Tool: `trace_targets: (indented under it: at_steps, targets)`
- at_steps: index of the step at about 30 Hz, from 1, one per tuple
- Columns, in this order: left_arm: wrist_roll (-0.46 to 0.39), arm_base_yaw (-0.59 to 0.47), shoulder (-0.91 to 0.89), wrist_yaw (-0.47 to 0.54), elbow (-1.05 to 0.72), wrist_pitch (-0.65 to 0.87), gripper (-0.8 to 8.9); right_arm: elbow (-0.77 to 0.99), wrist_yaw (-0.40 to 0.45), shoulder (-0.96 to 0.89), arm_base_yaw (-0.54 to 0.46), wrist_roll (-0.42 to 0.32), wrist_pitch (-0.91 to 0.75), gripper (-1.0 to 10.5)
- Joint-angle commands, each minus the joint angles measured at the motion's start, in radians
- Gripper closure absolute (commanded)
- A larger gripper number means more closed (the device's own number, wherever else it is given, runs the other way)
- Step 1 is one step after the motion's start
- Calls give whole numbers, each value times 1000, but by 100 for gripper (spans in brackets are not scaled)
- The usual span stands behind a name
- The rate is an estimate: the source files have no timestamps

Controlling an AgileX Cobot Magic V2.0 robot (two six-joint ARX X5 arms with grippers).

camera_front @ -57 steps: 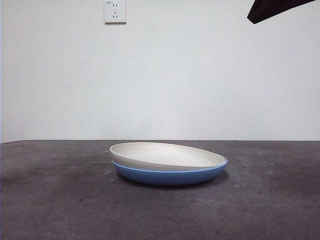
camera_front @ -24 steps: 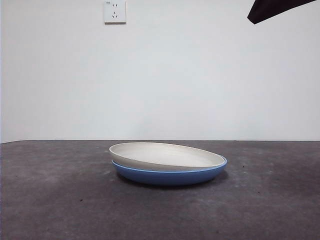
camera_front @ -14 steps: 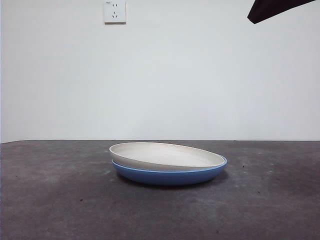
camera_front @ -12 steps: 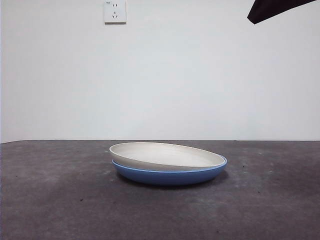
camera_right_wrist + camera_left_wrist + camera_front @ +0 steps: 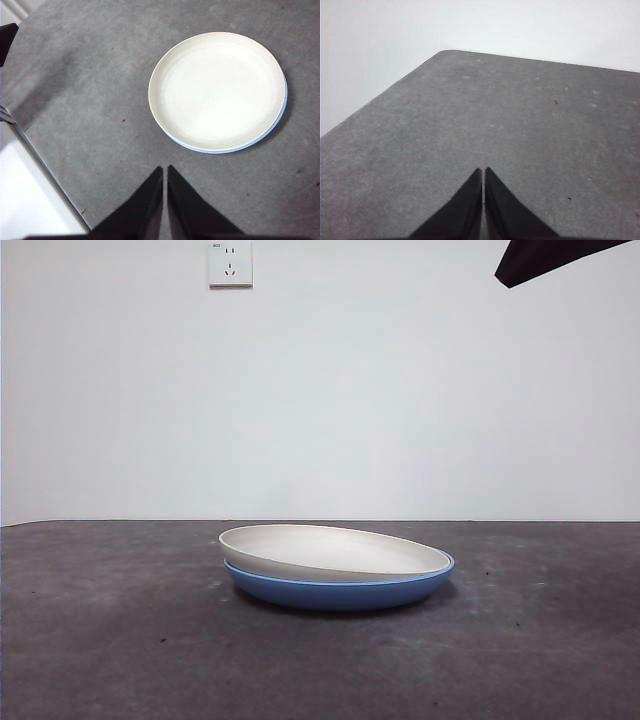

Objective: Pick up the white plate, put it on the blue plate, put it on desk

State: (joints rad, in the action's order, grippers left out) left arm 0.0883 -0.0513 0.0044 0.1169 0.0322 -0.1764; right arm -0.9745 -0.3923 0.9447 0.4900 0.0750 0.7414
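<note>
The white plate (image 5: 335, 551) sits on top of the blue plate (image 5: 340, 592) in the front view, slightly tilted and shifted so its left rim overhangs; the stack rests on the bench (image 5: 120, 640), mid-bench. A wall socket (image 5: 230, 263) shows above, and a black arm tip (image 5: 545, 260) at the top right corner.

Left wrist view: my left pincer (image 5: 483, 172) is pressed together, empty, above bare bench (image 5: 520, 115).

Right wrist view: my right pincer (image 5: 165, 170) is pressed together, empty, high above the bench (image 5: 90, 100). The white plate (image 5: 217, 90) covers the blue plate (image 5: 227, 150), which shows only as a thin crescent.
</note>
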Motion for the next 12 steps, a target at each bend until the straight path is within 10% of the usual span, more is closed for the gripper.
trace_targets:
  at_steps: [1,12]
  targets:
    - [3,-2,-1,2,-20,-4,804,-11,-1,8,5,-5,-9,939]
    - [3,-2,-1,2,-20,-4,804,-11,18,-3,-8,-68,-10,939]
